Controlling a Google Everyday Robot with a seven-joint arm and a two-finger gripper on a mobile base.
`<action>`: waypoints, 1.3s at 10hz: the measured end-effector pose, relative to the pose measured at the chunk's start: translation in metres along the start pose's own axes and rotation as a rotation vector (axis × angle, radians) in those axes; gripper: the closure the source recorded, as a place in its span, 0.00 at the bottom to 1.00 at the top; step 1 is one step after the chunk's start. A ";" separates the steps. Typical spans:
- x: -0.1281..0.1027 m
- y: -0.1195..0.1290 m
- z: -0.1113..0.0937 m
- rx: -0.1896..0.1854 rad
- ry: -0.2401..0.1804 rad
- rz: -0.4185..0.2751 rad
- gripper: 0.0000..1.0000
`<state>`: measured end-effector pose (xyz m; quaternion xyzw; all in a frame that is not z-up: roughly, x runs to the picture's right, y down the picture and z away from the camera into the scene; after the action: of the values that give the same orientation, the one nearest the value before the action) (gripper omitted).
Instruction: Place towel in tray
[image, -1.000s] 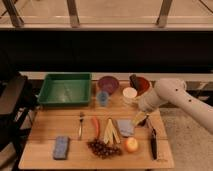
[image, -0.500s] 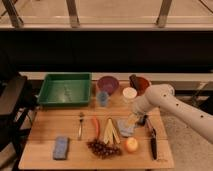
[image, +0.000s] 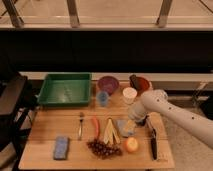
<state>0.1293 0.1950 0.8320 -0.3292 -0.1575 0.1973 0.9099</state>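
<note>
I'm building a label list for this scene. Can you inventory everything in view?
table: one, light wood, centre
tray: one, green, back left
purple bowl: one, right of tray
red-brown bowl: one, back right
blue cup: one, before purple bowl
white cup: one, beside blue cup
fork: one, silver, middle left
carrot: one, orange, right of fork
peel-like item: one, yellow, centre
towel: one, grey-blue, centre right
grapes: one bunch, dark, front
round fruit: one, orange, front
sponge: one, blue, front left
dark tool: one, front right
arm: one, white, from right
gripper: one, open, over towel's right edge
</note>
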 end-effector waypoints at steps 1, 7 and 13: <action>0.005 0.012 0.006 -0.027 0.004 0.015 0.20; 0.009 0.039 0.027 -0.089 0.001 0.058 0.55; 0.010 0.046 0.025 -0.107 0.004 0.059 1.00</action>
<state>0.1158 0.2451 0.8216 -0.3820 -0.1564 0.2146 0.8852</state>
